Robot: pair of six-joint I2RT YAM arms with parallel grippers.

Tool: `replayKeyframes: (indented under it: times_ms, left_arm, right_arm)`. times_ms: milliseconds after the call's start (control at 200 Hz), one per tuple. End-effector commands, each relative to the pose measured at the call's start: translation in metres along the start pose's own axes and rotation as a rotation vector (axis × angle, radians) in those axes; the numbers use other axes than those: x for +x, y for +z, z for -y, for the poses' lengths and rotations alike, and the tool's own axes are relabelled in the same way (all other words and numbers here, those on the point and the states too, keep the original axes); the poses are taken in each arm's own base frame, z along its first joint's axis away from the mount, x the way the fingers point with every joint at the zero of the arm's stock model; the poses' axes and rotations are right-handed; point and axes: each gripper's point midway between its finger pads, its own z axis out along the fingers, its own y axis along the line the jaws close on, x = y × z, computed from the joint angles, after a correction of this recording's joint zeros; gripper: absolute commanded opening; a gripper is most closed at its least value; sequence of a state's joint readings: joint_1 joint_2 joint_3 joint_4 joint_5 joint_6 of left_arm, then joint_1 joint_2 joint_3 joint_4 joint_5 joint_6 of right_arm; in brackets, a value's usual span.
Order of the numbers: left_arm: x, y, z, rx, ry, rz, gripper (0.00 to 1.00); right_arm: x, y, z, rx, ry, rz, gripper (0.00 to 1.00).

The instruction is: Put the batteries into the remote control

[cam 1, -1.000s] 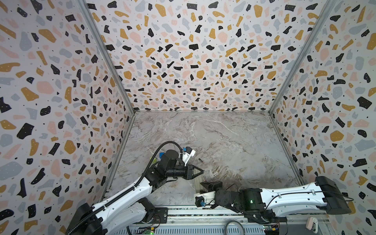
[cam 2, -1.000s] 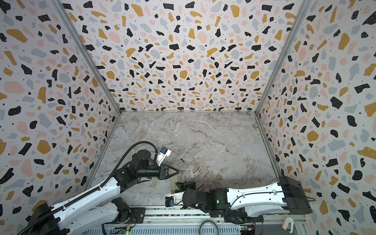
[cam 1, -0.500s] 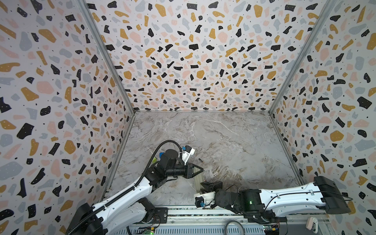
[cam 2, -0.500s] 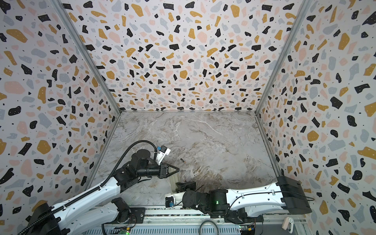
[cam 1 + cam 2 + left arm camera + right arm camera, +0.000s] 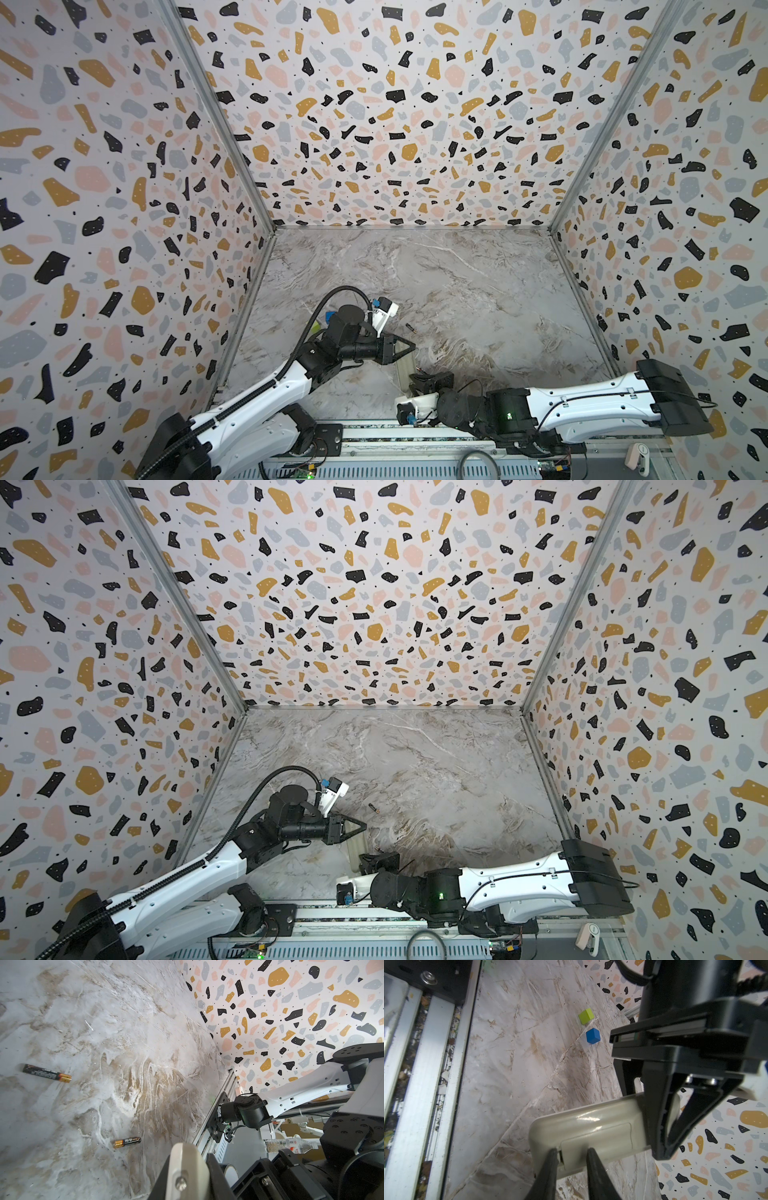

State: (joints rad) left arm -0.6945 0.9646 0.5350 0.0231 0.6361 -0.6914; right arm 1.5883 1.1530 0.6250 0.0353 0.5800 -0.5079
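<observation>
1. The left gripper (image 5: 409, 346) hovers at about 7 o'clock on the marble table (image 5: 478, 291), its black fingers pinched together to a point over the far end of the remote control (image 5: 405, 368). In the right wrist view those fingers (image 5: 660, 1126) press on the remote's off-white back, clenched on the casing's far end.
2. The remote control (image 5: 591, 1128) is held up off the table in the left gripper at about 6 o'clock near the front rail, a slim off-white handset with rounded corners and a rectangular battery cover (image 5: 596, 1138) set into it, still closed.
3. One of the batteries (image 5: 411, 329) lies bare on the table just beyond the left gripper, black with a copper band; the left wrist view shows it (image 5: 46, 1073) well apart from the second battery (image 5: 127, 1142).
4. That second battery (image 5: 420, 369) rests on the open table to the right of the remote.
5. The right gripper (image 5: 571, 1159) comes in at 5 o'clock, fingers narrowly parted, tips (image 5: 550, 1159) resting on the cover's near edge, holding nothing.
6. A green cube (image 5: 586, 1016) and blue cube (image 5: 592, 1035) sit behind the left arm.
</observation>
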Motion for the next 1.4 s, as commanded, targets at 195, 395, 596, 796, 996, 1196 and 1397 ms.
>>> replayKeyframes:
  times_ms: [195, 395, 596, 796, 996, 1196, 1397]
  left_arm:
    - [0.025, 0.001, 0.003, 0.022, -0.041, -0.114, 0.0]
    - [0.022, 0.002, 0.004, 0.026, -0.042, -0.106, 0.0]
    - [0.025, 0.002, 0.004, 0.028, -0.042, -0.113, 0.0]
    - [0.028, 0.001, 0.006, 0.045, -0.036, -0.128, 0.0]
    - [0.029, -0.001, 0.008, 0.057, -0.033, -0.128, 0.0]
    - [0.029, -0.002, 0.01, 0.063, -0.036, -0.126, 0.0]
    - [0.029, -0.002, 0.011, 0.071, -0.038, -0.124, 0.0]
  right_arm:
    - [0.001, -0.005, 0.031, 0.148, 0.031, -0.028, 0.27]
    - [-0.001, -0.007, 0.029, 0.142, 0.034, -0.015, 0.27]
    - [-0.02, -0.018, 0.018, 0.066, 0.05, 0.069, 0.41]
    - [-0.032, -0.02, -0.003, -0.062, 0.066, 0.126, 0.47]
    - [-0.032, -0.014, -0.012, -0.088, 0.05, 0.113, 0.36]
    - [-0.03, -0.011, -0.017, -0.101, 0.041, 0.099, 0.37]
    - [-0.027, -0.009, -0.018, -0.095, 0.037, 0.086, 0.46]
